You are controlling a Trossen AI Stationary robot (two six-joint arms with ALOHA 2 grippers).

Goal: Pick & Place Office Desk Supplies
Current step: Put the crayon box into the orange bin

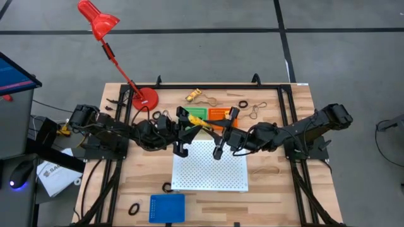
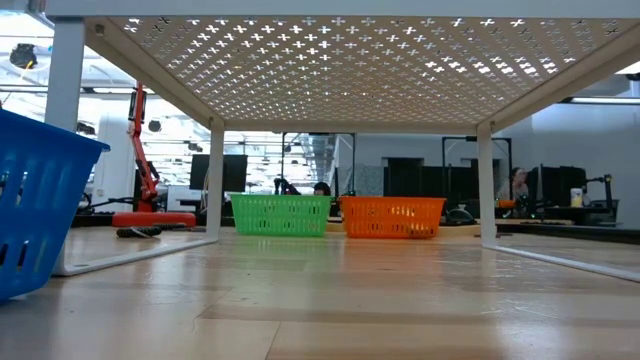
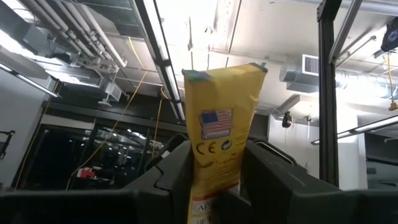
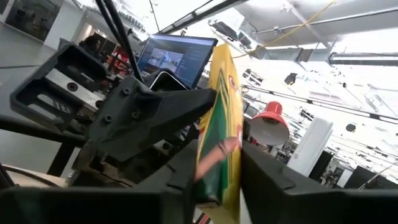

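A yellow box with green print [image 1: 203, 128] hangs in the air over the white perforated board [image 1: 210, 165], between my two grippers. My left gripper [image 1: 192, 129] comes from the table's left and is shut on the box [image 3: 221, 124]. My right gripper [image 1: 216, 131] comes from the right and is shut on the same box [image 4: 221, 124]. Loose supplies lie on the wood. They include a yellow-orange piece [image 1: 194, 96], tan rubber bands [image 1: 255, 110] [image 1: 265, 170] and black rings [image 1: 243, 103] [image 1: 134, 208]. The low view shows neither gripper. My left gripper pinches the box's lower end [image 3: 208, 186] between its two fingers, one on each narrow side. The box rises out of the fingers with its printed face toward the wrist camera, clear of the table. My right gripper has the box's end [image 4: 217, 177] between its two fingers, coming from the side opposite the left gripper [image 4: 143, 118]. The box stands up past the fingers, turned nearly edge-on to the camera and lifted clear.
A green basket [image 1: 197, 113] and an orange basket [image 1: 218, 113] stand side by side just beyond the grippers. A blue basket [image 1: 167, 208] sits at the near edge. The red desk lamp [image 1: 144, 98] stands at the far left. The board is a raised shelf on legs [image 2: 340, 60].
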